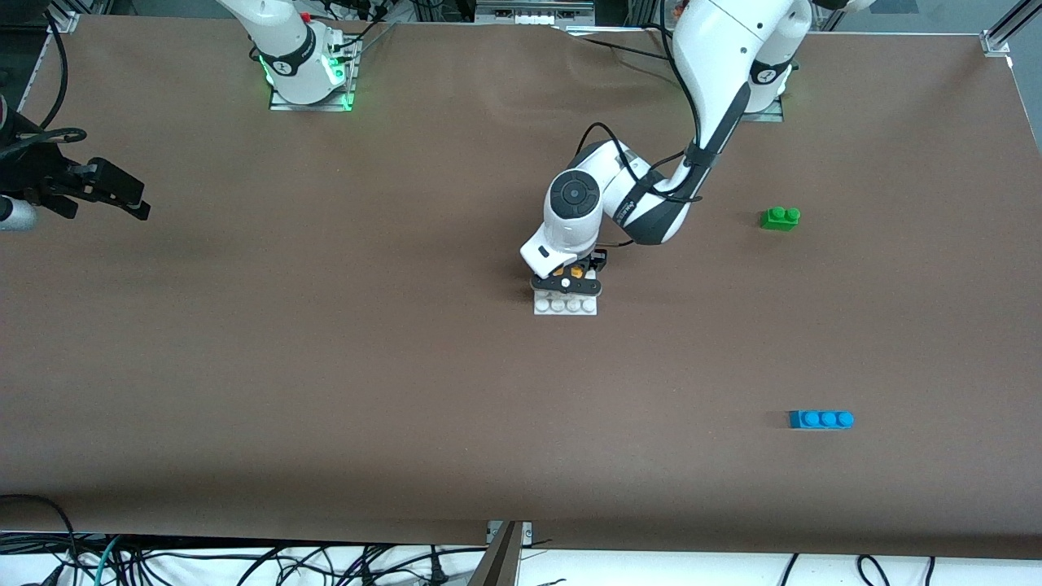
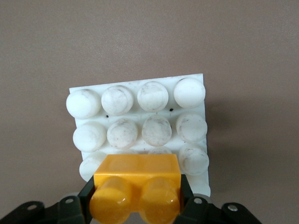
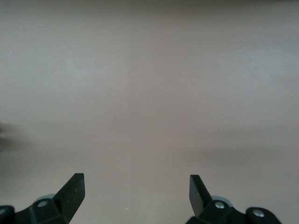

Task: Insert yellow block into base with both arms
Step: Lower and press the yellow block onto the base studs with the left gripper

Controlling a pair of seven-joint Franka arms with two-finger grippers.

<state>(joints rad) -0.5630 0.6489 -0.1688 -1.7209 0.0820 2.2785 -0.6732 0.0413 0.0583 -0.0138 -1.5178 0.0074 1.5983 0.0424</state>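
Observation:
The yellow block stands stud-side up on the white base, over the row of studs farthest from the front camera. My left gripper is shut on it, one black finger against each end. In the front view the left gripper is low over the base near the table's middle, and only a sliver of the yellow block shows under the wrist. My right gripper waits in the air over the right arm's end of the table. The right gripper is open with only bare brown table under it.
A green two-stud brick lies toward the left arm's end of the table. A blue three-stud brick lies nearer the front camera at that same end. Cables hang below the table's front edge.

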